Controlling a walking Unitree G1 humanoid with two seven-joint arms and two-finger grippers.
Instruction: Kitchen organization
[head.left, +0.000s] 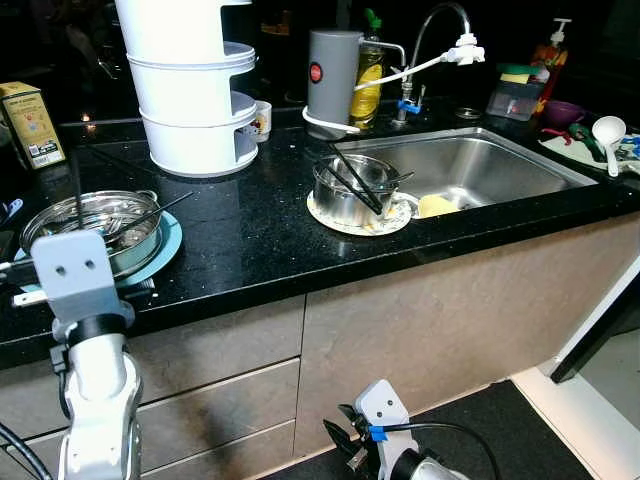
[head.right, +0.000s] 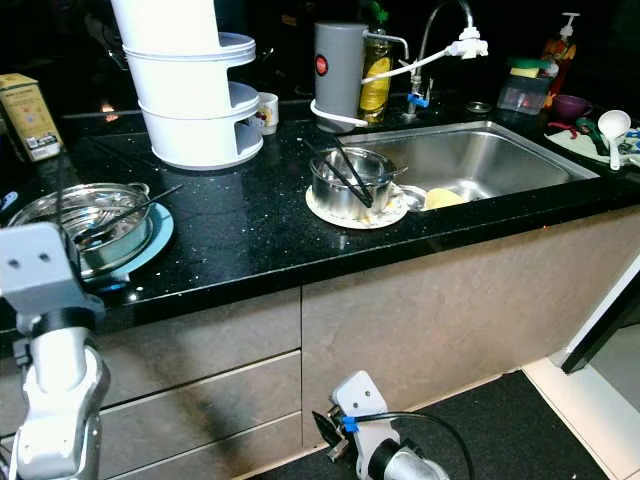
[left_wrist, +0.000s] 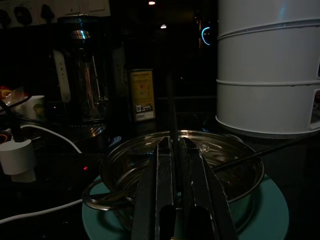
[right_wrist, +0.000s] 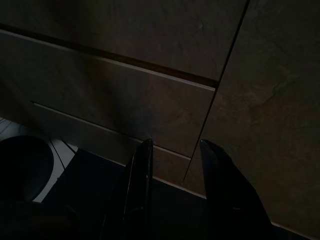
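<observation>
Overhead, black countertop (head.left: 260, 240) holds 2 steel bowls; left pincer (left_wrist: 175, 150) closed on a thin black stick, right pincer (right_wrist: 172, 150) slightly parted.

Head views sharp, evenly lit; wrist views dim.

A home kitchen: a black speckled counter (head.left: 250, 240) carries a steel sink (head.left: 480, 165) under a curved tap (head.left: 435, 25), with dish soap (head.left: 368, 80) and a sponge (head.left: 516, 73) behind it. Steel pots (head.left: 350, 190) sit on plates, and pale cabinet drawers (head.left: 220, 400) run below.
</observation>
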